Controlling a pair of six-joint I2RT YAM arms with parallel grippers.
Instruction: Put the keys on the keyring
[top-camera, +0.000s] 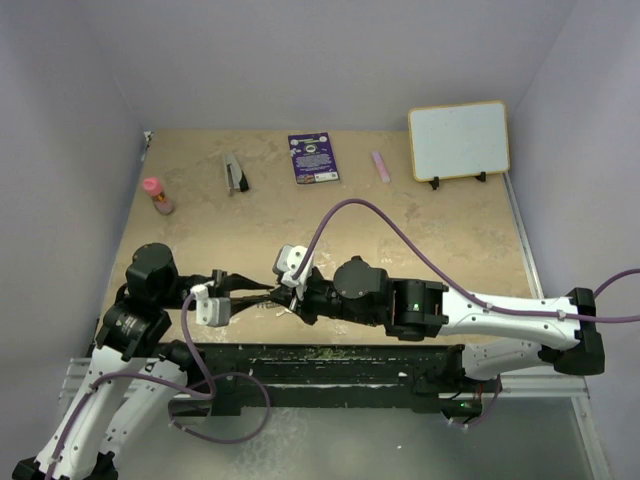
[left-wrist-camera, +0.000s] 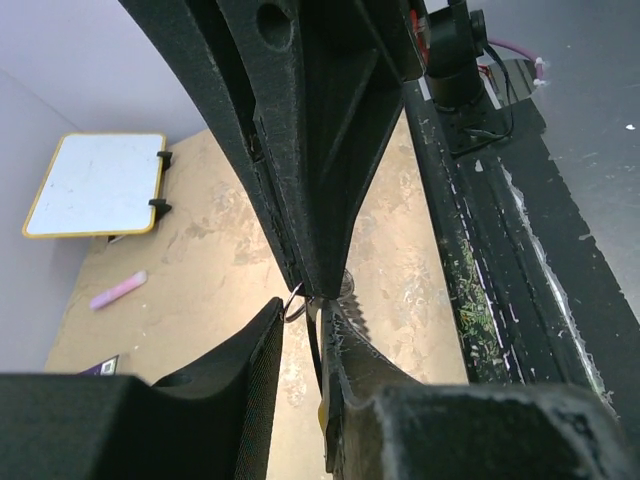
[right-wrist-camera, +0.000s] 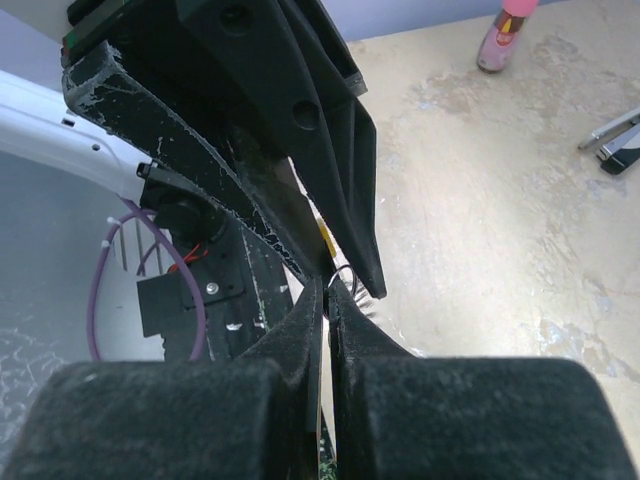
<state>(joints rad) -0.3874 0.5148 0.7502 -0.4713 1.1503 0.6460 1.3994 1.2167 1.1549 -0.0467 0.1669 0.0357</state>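
My two grippers meet tip to tip near the table's front edge. The right gripper is shut, and a thin silvery keyring sticks out from its tips. The left gripper faces it with its jaws narrowly apart. A key with a yellow head lies edge-on against the left gripper's right finger. Light shows between the key and the other finger. In the top view the key and the ring are hidden by the fingers.
At the back stand a small whiteboard, a pink stick, a purple card and a grey-and-black tool. A pink bottle is at the left. A black rail runs along the near edge.
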